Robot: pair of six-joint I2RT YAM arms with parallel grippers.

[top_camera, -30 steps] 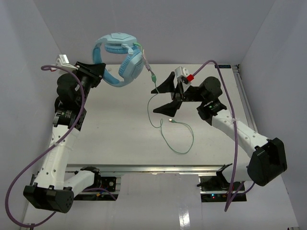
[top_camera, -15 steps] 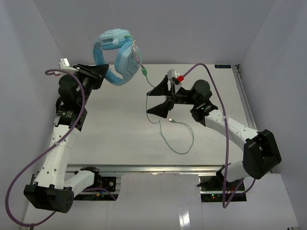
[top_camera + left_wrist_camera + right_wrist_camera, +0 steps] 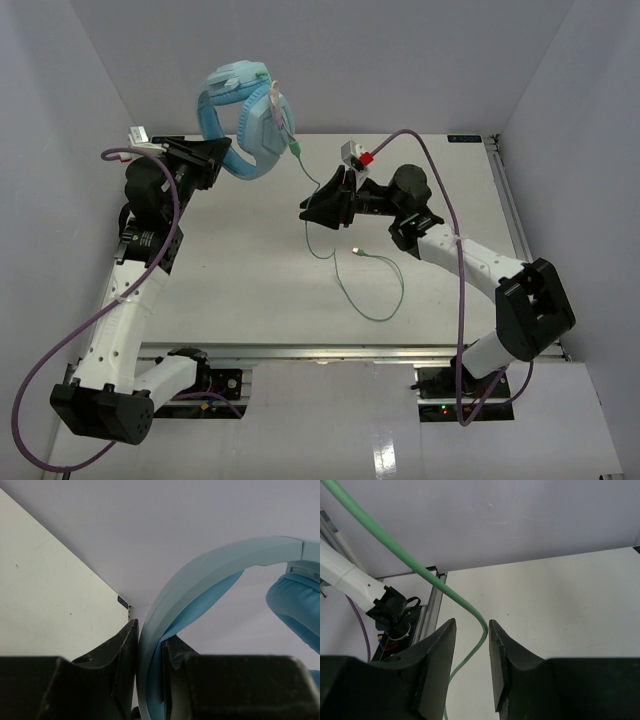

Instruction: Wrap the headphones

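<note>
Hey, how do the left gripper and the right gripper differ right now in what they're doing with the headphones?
The left gripper is shut tight on the headphones' blue headband; the right gripper is open, with the green cord passing loose between its fingers. The left gripper holds the headphones up in the air; the right gripper bears nothing. Both have black fingers.
</note>
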